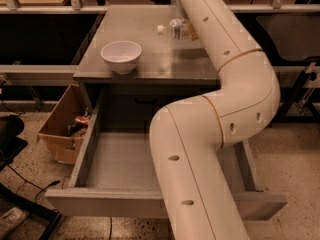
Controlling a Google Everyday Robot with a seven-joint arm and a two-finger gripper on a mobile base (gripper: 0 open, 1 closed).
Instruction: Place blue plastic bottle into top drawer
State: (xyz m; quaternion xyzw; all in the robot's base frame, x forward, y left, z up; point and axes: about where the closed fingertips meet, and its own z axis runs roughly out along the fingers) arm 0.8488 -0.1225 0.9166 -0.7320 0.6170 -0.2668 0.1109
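Note:
The blue plastic bottle (pixel 176 29) is held on its side in my gripper above the grey table top (pixel 150 66), its white cap pointing left. It is partly covered by my white arm (pixel 220 109), which rises from the bottom of the view and crosses the table's right half. The gripper is hidden behind my arm. The top drawer (pixel 107 202) is pulled wide open below the table and I see nothing on its floor; the arm hides its middle and right part.
A white bowl (pixel 121 56) stands on the table's front left. A cardboard box (pixel 62 129) with clutter sits on the floor left of the drawer. Dark objects and cables lie at the far left. A shelf rail runs along the back.

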